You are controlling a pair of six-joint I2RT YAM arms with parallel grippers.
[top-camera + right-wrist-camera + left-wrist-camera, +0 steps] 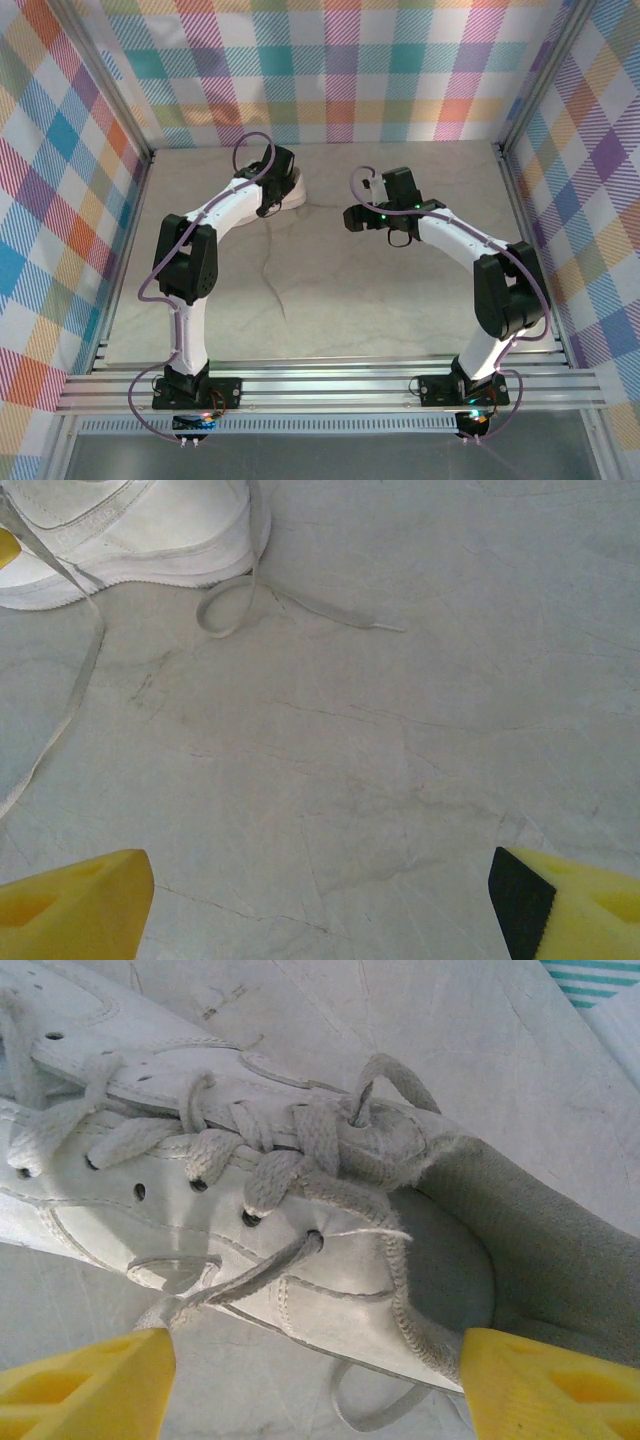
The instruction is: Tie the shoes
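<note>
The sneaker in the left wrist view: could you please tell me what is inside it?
Grey lining shows inside the sneaker; nothing lies on it. Toward the toe, the laces cover the interior.

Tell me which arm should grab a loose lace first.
Left. The left pincer, open, hangs right over the white low-top sneaker, a thin white lace trailing from an eyelet ahead of its yellow fingers. The right pincer, also open, faces grey table, the sneaker at its view's far edge.

Both arms (185,290) have white links, black joints and looping purple cables (141,288). The left gripper (315,1360) and right gripper (320,880) have yellow wedge fingers (85,1385).
</note>
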